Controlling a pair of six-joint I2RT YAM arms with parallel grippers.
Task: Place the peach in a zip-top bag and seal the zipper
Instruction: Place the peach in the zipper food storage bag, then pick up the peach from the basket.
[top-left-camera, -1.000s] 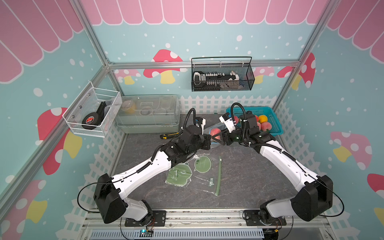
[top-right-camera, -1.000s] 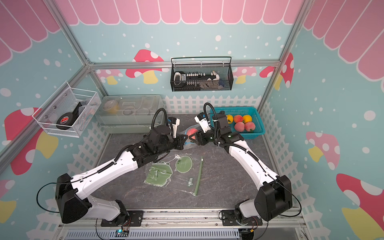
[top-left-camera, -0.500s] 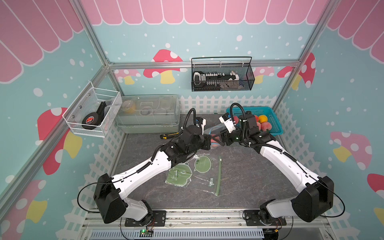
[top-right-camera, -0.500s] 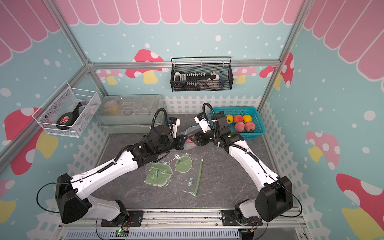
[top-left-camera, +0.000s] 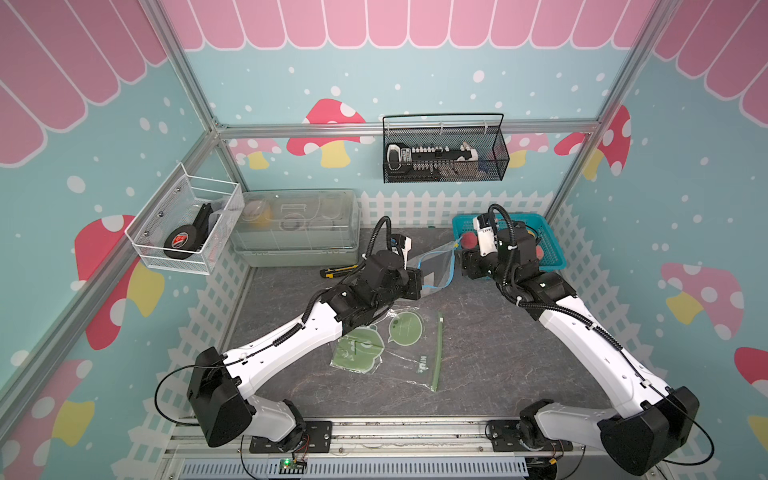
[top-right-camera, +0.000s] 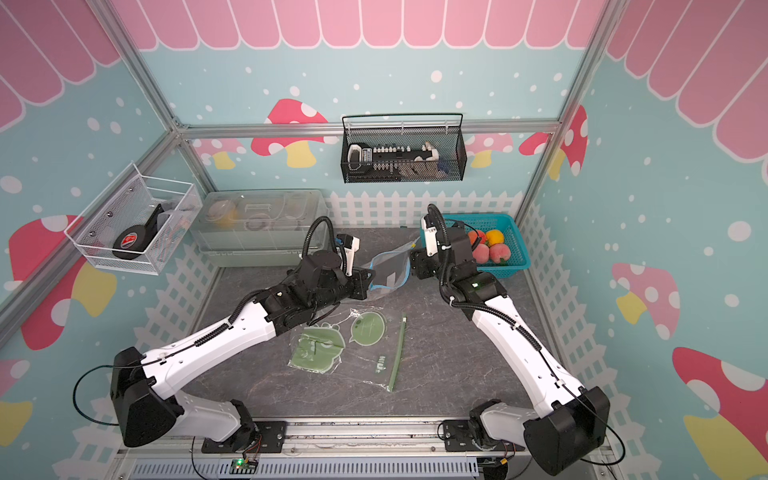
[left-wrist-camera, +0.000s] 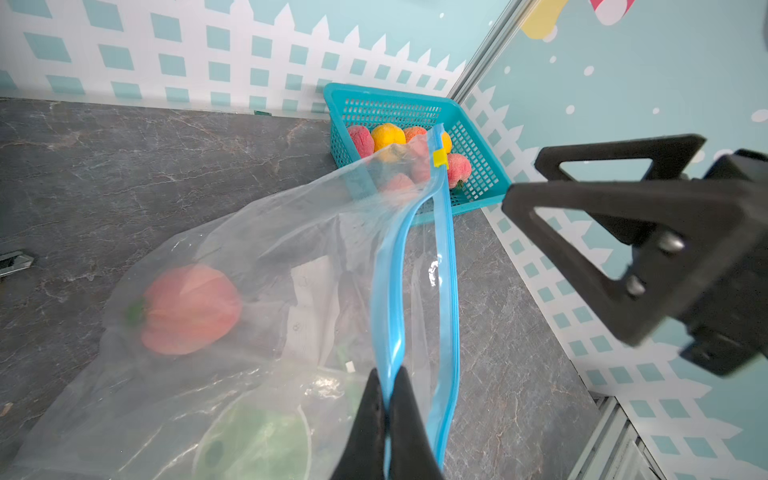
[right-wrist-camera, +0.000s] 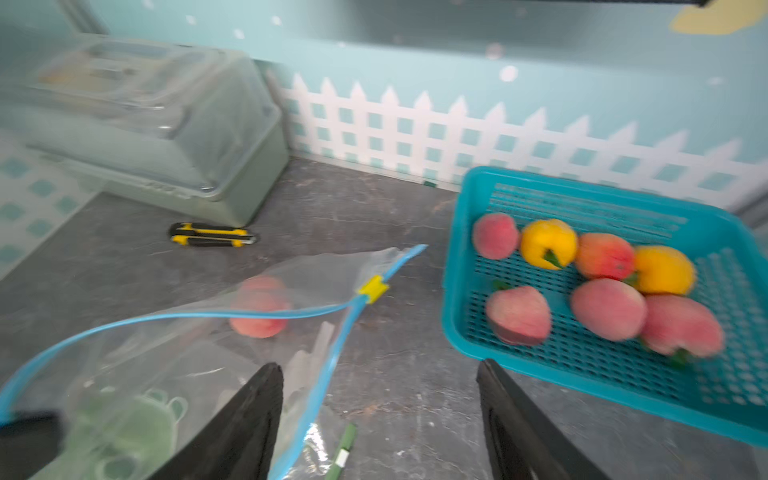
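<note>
Currently, one clear plastic zip-top bag (left-wrist-camera: 257, 249) is held up by its rim over the dark grey marbled table (left-wrist-camera: 124, 145), mouth gaping. Contents: one round pink-orange peach (left-wrist-camera: 189, 309), lodged low in the bag and well apart from the mouth. The left claw (left-wrist-camera: 388, 376) is pinched tight on one lip of the blue zipper track (left-wrist-camera: 384, 282). The right claw (right-wrist-camera: 378, 365) is spread wide with nothing carried, and is poised just beside the bag's far corner, between the bag and the teal perforated plastic basket (right-wrist-camera: 457, 257) of other fruit. The small yellow slider tab (right-wrist-camera: 373, 288) is parked at that corner, where the two lips meet.

Step judged in hand: filling. Handling advised for sealing later: the slider tab itself, not the film beside it, is to be taken squarely by the right claw and drawn straight along the track toward the left claw. The track is to be kept taut by the left claw's pinch, so that both lips are fed evenly. That pinch will probably have to be shifted before the slider arrives. The peach is best left low, so the lips are not wedged apart.
</note>
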